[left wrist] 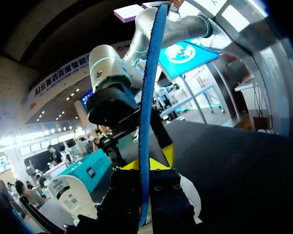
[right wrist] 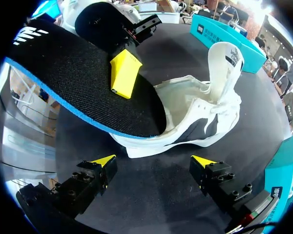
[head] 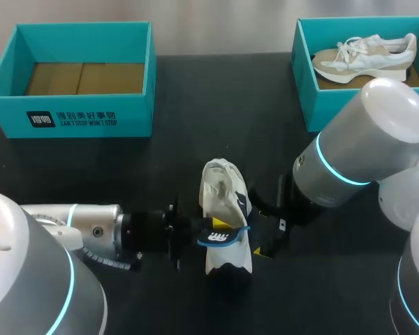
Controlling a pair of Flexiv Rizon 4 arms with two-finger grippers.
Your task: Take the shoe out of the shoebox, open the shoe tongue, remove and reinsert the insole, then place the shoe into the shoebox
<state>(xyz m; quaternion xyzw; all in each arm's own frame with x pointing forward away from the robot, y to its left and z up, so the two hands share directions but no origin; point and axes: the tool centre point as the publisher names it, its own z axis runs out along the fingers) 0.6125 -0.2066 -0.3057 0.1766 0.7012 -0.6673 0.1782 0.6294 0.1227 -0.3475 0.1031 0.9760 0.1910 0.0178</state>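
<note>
The left claw (left wrist: 145, 165) is closed on the blue-edged insole (left wrist: 147, 97), whose end is in the white shoe (head: 220, 192). The right claw (right wrist: 154, 161) is wide open and empty, just beside the shoe.

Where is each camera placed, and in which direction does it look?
Head view: above and behind, looking down on the table; the left arm and right arm enter from the sides.
Left wrist view: on the left wrist, facing the right arm; the left end effector grips the insole.
Right wrist view: on the right wrist, facing the shoe; the open right end effector shows.
Shared: all three show the insole.
</note>
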